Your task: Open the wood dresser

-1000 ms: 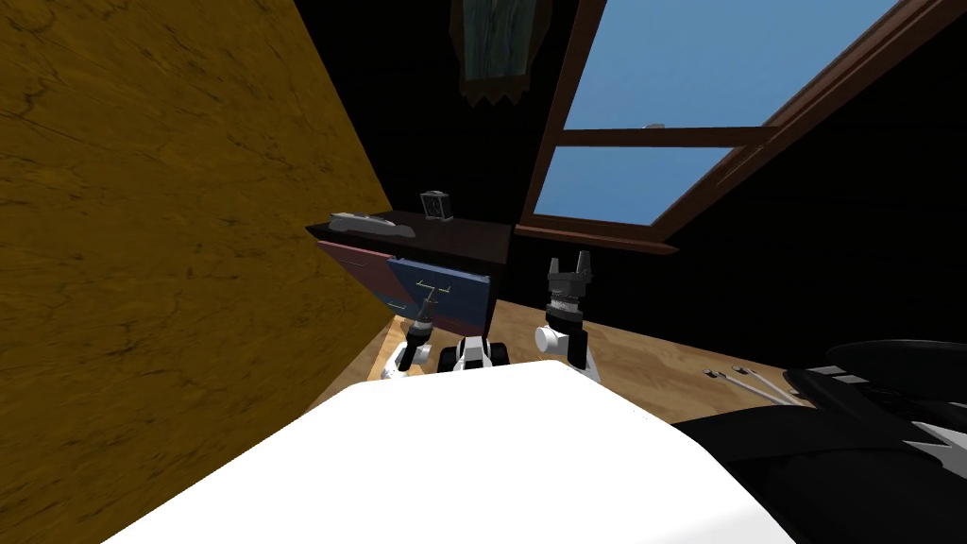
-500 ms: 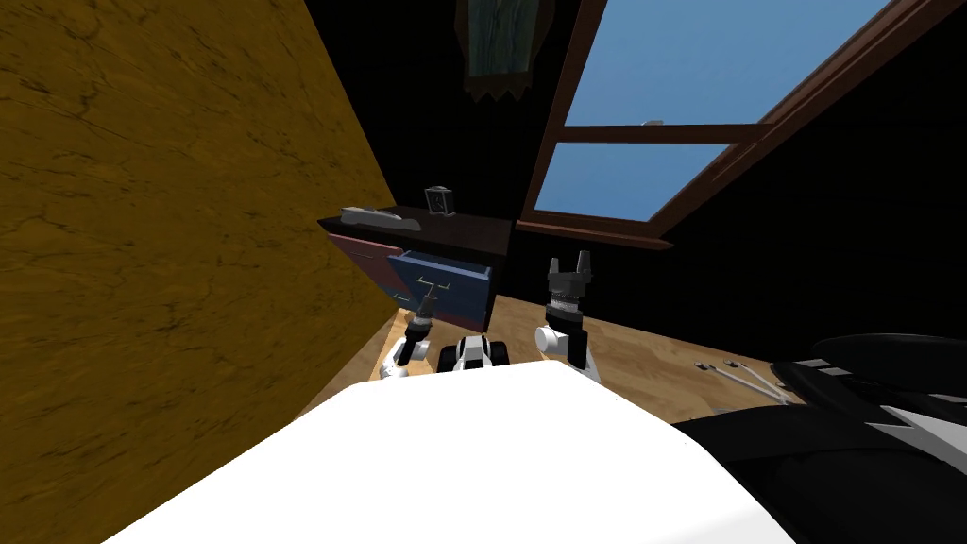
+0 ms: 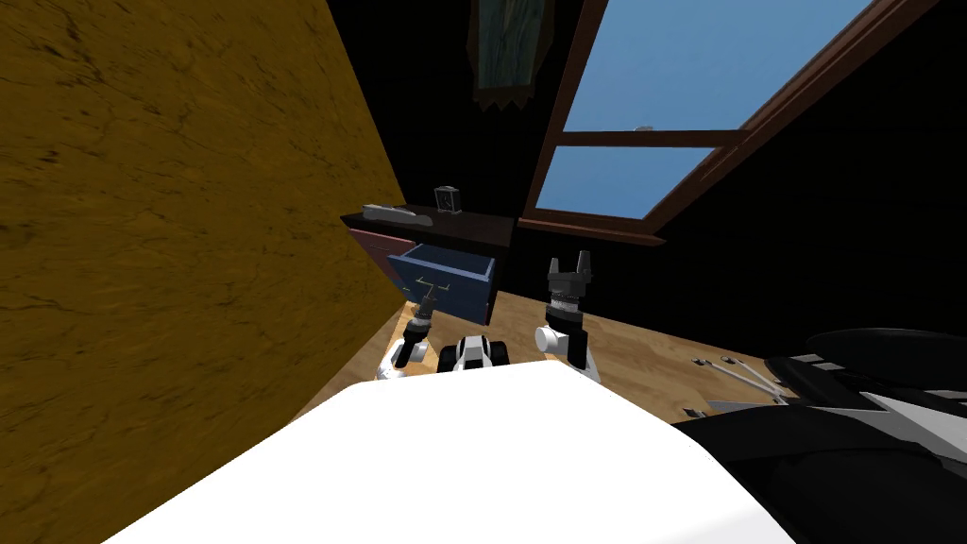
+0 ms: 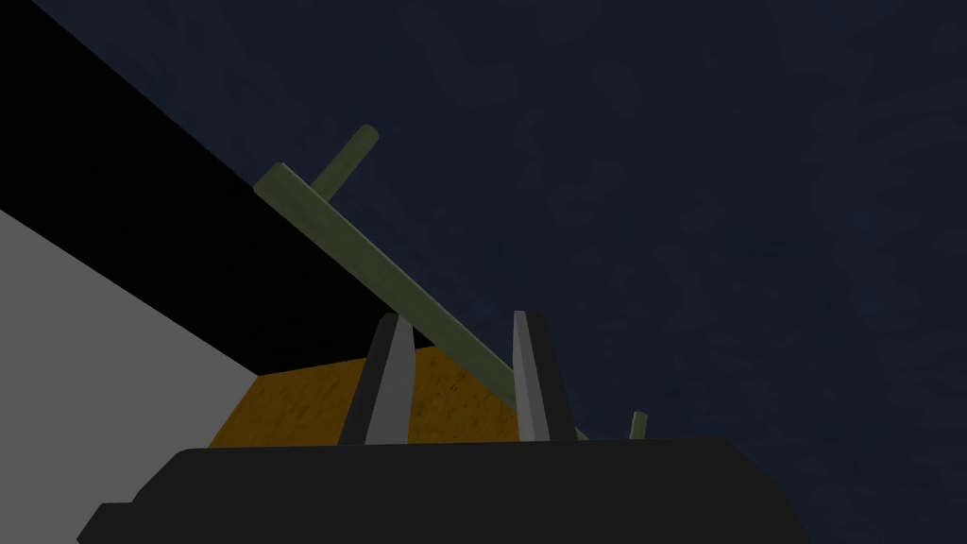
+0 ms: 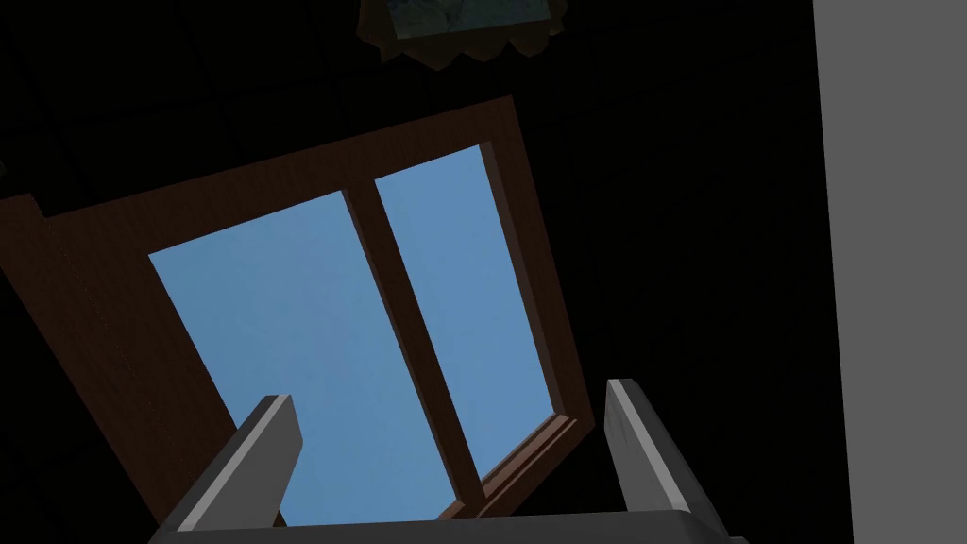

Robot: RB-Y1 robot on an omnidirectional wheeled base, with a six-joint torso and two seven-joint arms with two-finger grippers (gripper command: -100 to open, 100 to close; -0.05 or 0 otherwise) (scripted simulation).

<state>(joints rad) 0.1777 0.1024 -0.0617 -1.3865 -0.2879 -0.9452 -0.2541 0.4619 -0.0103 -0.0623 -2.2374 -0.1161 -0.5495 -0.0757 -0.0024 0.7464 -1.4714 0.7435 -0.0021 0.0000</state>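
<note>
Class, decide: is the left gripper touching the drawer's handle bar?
Touching. In the left wrist view the olive handle bar runs between the left gripper's narrowed fingers, and both press against it.

Left gripper (image 4: 459, 319) clamped, right gripper (image 5: 451, 395) spread.

right gripper (image 5: 451, 394), fingers (image 5: 267, 449) spread wide apart
</note>
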